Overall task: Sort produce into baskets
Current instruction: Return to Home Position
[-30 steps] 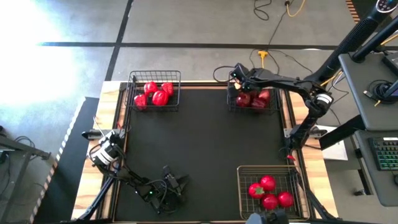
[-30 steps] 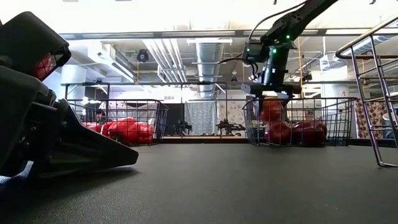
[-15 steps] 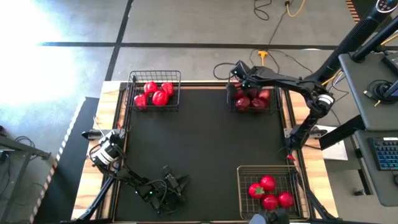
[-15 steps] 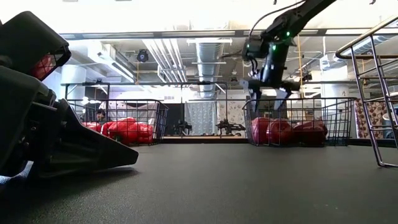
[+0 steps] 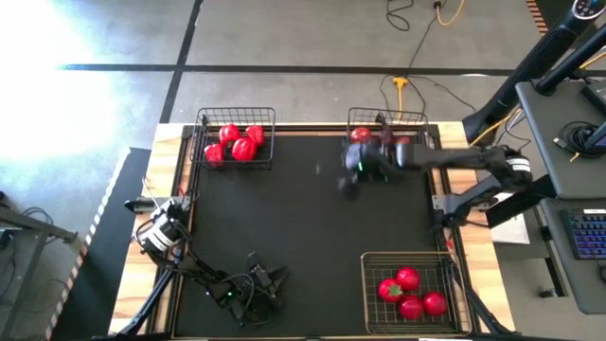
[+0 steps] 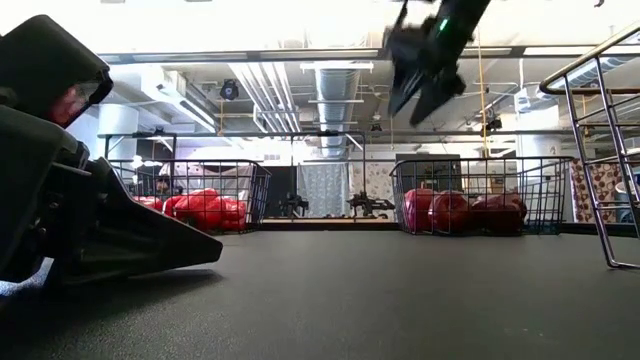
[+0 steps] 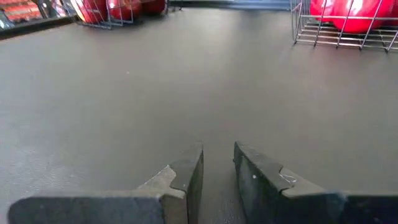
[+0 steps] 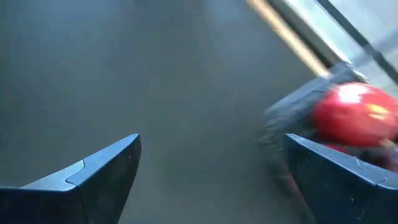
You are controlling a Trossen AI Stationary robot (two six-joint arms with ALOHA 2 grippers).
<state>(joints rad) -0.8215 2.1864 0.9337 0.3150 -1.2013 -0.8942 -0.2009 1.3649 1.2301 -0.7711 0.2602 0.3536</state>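
Note:
Three black wire baskets stand on the black mat. The far-left basket (image 5: 202, 118) holds bright red peppers (image 5: 237, 142). The far-right basket (image 5: 417, 116) holds dark maroon fruits (image 6: 450, 212). The near-right basket (image 5: 369, 284) holds tomatoes (image 5: 409, 292). My right gripper (image 5: 348, 175) is open and empty, high above the mat (image 6: 420, 100), just near-left of the far-right basket. One red fruit (image 8: 354, 115) shows beside its finger. My left gripper (image 5: 270, 279) rests on the mat at the near left, its fingers (image 7: 217, 171) almost together and empty.
The open mat between the baskets (image 5: 303, 218) carries no loose produce that I can see. Wooden table edges (image 5: 170, 208) frame the mat. Cables (image 5: 407, 90) lie on the floor behind the table, and a desk with a keyboard (image 5: 582, 232) stands at the right.
My right gripper let a maroon fruit go into the far-right basket and opened. It then rose out of the basket and swung fast toward the table's near edge and a little left. The fruit stays among the others in the basket.

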